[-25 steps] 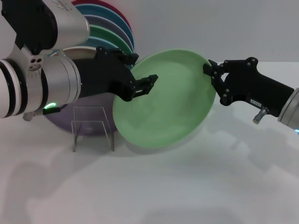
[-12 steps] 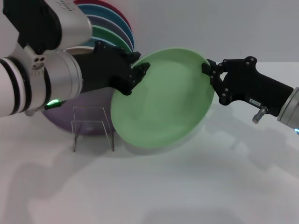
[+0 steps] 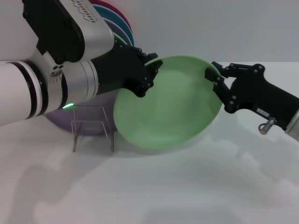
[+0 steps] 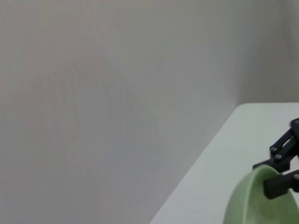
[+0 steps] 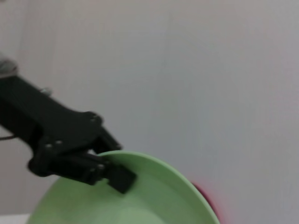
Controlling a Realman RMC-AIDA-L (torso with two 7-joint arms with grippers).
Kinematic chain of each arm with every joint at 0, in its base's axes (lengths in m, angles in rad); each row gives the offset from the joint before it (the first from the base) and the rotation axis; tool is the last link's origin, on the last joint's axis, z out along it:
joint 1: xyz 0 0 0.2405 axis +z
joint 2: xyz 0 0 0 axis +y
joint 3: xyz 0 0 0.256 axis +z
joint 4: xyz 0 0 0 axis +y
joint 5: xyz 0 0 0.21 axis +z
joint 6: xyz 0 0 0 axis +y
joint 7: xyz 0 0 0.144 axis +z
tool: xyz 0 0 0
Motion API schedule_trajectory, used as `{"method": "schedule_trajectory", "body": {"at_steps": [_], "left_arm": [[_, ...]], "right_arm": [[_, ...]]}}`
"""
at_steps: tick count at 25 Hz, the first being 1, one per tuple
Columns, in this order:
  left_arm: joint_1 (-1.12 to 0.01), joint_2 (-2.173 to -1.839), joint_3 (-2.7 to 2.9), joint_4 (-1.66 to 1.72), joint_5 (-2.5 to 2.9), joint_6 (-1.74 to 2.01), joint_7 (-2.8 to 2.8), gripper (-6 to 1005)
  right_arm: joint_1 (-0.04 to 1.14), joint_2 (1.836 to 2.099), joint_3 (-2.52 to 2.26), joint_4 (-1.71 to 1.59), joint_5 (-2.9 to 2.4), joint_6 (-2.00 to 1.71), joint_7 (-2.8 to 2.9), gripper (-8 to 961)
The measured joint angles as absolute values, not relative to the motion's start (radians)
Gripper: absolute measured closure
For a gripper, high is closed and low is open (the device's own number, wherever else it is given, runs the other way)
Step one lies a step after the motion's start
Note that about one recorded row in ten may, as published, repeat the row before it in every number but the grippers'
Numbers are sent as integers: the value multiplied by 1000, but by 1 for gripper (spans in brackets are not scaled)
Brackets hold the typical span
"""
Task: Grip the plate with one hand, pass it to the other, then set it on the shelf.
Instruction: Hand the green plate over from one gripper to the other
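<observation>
**Handover mid-air**

Plate (image 3: 168, 105) hangs tilted above the bench (image 3: 187, 186), just right of the shelf (image 3: 92, 127). Right gripper (image 3: 216, 77) pinches its right rim. Left gripper (image 3: 150, 73) sits at the upper-left rim to take over; it has closed.

text: none readable | labels: none readable | numbers: none

Left tool (image 3: 150, 73) clamped; right tool (image 3: 216, 79) clamped.
</observation>
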State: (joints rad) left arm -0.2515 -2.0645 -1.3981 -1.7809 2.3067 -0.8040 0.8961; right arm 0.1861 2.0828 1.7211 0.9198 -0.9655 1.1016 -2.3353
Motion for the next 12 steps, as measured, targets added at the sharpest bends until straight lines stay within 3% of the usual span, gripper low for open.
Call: {"method": "schedule_trajectory", "body": {"at_steps": [2, 9, 12], "left_arm": [[-246, -2064, -1394, -1786, 2305, -789, 899, 912], [-205, -2063, -1371, -1820, 2300, -715, 943, 913], [-116, -2060, -1292, -1852, 2285, -524, 1081, 913]], "right_arm": [[156, 2083, 1722, 906, -899, 1116, -2339, 868], [109, 2084, 1779, 806, -728, 1248, -2340, 613], [81, 2087, 1875, 689, -614, 1373, -2341, 539]]}}
